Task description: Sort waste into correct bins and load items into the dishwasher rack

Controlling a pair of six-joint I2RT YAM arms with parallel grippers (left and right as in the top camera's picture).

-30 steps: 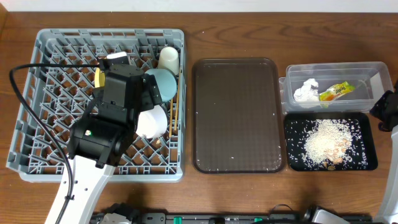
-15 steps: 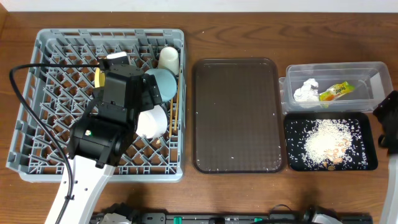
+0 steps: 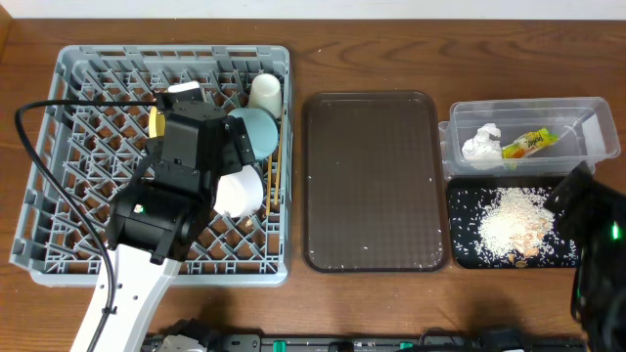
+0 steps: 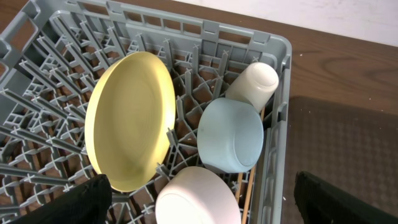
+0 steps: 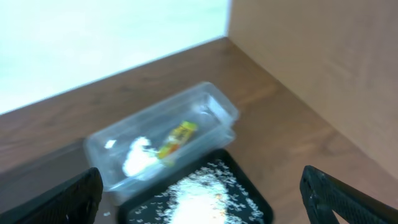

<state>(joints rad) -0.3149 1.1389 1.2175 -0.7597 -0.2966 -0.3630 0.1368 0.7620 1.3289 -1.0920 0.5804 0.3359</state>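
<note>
The grey dishwasher rack (image 3: 78,117) holds the yellow plate (image 4: 130,118) on edge, the light blue bowl (image 4: 231,134), the white cup (image 4: 256,84), the white bowl (image 4: 198,199) and the wooden chopsticks (image 3: 275,181). My left gripper (image 4: 202,205) hangs open just above the white bowl, touching nothing. The clear tub (image 3: 587,117) contains the white napkin (image 3: 480,144) and the green-and-yellow wrapper (image 3: 528,144). Rice scraps (image 3: 509,225) lie in the black tray (image 3: 465,210). My right gripper (image 5: 205,202) is open and empty above the black tray's right end.
A brown serving tray (image 3: 372,181) lies between the rack and the two bins, with a few stray grains on it. The left arm's black cable (image 3: 39,108) loops over the rack's left side. The tub and black tray sit close to the table's right edge.
My right arm has swung in from the right edge to over the black tray's right end. The left arm and all the dishes stay where they were.
</note>
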